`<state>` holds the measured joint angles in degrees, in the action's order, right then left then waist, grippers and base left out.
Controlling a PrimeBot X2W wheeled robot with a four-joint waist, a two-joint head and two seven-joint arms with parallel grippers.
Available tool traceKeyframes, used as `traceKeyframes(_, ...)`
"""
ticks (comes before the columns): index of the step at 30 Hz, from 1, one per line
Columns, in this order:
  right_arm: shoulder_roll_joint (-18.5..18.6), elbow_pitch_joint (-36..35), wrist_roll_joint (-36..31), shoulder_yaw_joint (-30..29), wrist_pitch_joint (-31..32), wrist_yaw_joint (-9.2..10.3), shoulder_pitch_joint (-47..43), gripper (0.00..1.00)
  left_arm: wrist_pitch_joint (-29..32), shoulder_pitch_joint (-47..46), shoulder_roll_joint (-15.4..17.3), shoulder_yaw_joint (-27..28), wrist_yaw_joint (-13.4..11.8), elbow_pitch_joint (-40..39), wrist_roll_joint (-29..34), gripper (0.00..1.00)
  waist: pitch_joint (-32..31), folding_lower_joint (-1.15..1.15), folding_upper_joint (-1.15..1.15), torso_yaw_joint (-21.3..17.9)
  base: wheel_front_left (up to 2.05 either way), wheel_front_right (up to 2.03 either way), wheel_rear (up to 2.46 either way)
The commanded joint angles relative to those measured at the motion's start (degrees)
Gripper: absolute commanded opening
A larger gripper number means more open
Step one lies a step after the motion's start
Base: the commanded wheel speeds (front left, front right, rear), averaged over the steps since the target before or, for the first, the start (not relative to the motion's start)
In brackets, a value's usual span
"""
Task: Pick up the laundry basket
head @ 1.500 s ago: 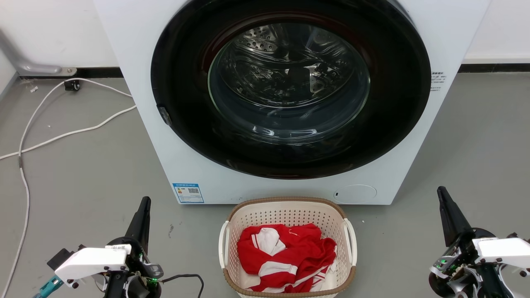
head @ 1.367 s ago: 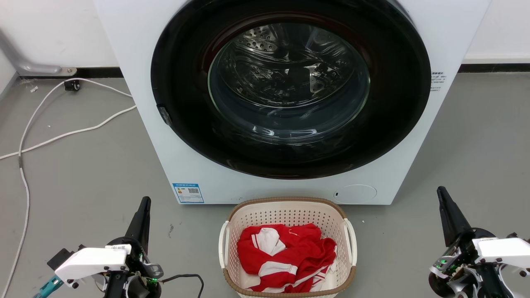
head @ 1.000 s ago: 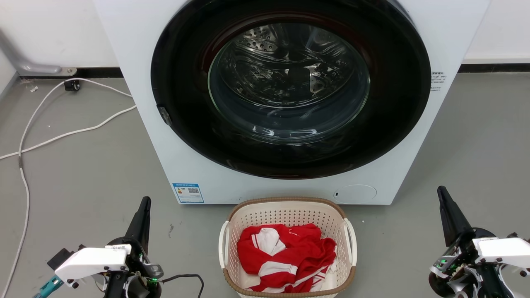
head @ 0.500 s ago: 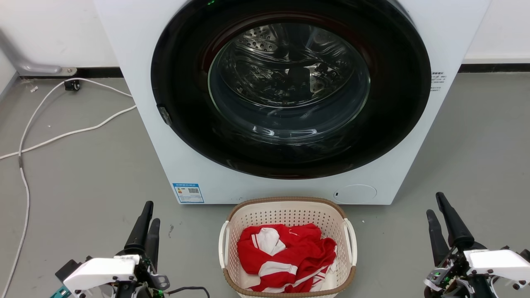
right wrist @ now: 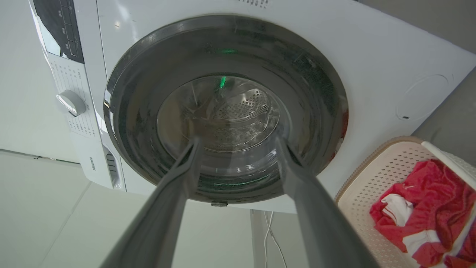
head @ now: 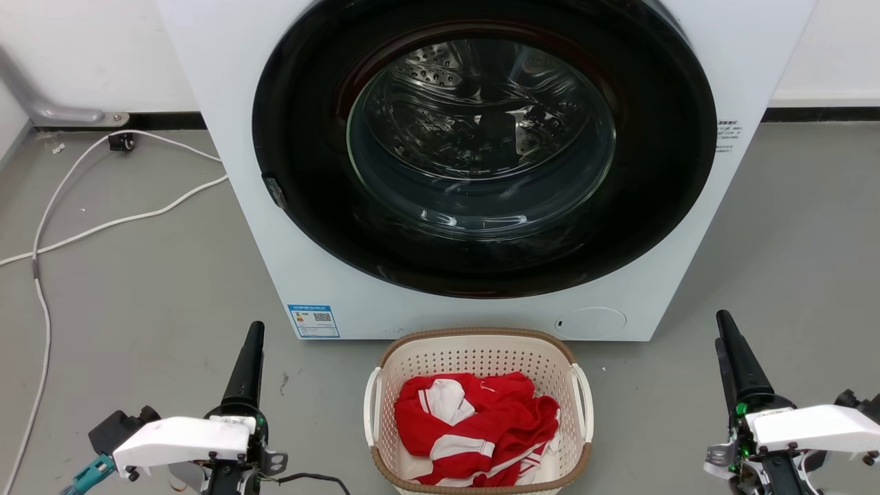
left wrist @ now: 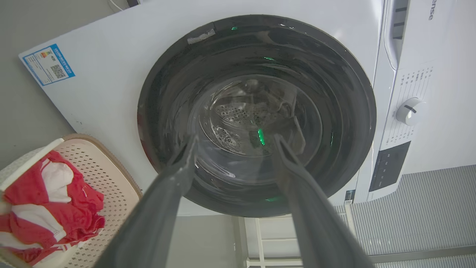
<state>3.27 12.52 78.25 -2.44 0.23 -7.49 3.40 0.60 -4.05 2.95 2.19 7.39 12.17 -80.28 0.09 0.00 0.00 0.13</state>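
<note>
The laundry basket (head: 481, 356) is cream with perforated walls, a brown rim and white side handles. It sits on the grey floor in front of the washing machine with red and white clothes (head: 474, 426) inside. My left gripper (head: 254, 331) is to its left and my right gripper (head: 723, 320) to its right, both clear of it with fingers pointing at the machine. In the wrist views the left gripper (left wrist: 235, 141) and the right gripper (right wrist: 238, 142) are open and hold nothing. The basket (left wrist: 111, 175) lies at the lower left of the left wrist view, and the basket (right wrist: 372, 175) at the lower right of the right wrist view.
A white washing machine (head: 309, 275) with a shut round dark glass door (head: 481, 137) stands right behind the basket. White cables (head: 103, 223) trail over the floor at the left. Grey floor lies open on both sides of the basket.
Both grippers have opened, and both wrists have turned and shifted slightly inward toward the basket. The basket has not moved.
</note>
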Motion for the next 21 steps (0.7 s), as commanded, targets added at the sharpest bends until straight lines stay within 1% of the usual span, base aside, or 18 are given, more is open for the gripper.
traceKeyframes(1,0.0,-1.5,-2.7,0.0,-0.5,0.0,0.4,1.0,-0.5,-0.7,0.2,0.0,0.0,-1.1,2.2,1.0,0.0,0.0,0.0,0.0,0.0,0.0,0.0)
traceKeyframes(13,0.0,-3.2,-19.4,0.3,-3.1,0.0,-0.5,1.0,-3.2,-0.4,0.0,-1.4,0.1,-2.8,17.7,1.0,-0.3,0.0,0.0,0.1,0.0,0.0,0.0)
traceKeyframes(21,-0.1,-4.5,-28.0,0.9,-3.4,0.0,-1.2,1.0,-4.8,-0.2,0.0,-2.7,-0.3,-3.1,27.5,1.0,-0.4,0.0,0.0,0.0,0.0,0.0,0.0)
